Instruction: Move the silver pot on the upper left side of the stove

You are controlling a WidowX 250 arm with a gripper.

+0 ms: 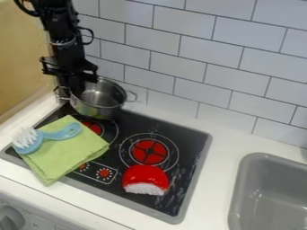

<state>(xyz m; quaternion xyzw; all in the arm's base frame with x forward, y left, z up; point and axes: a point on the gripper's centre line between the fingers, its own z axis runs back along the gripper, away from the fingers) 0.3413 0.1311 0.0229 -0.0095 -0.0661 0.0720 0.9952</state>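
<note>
Pot (102,111): seen at upper-left corner of stove (190,148); likely light, stiff, slick.
Rim (124,94): best pinched across wall.
Gripper (76,90): seen at pot's left side; grip can't be told.

Text check — no lettering, labels, brands, numbers or signs legible.
</note>
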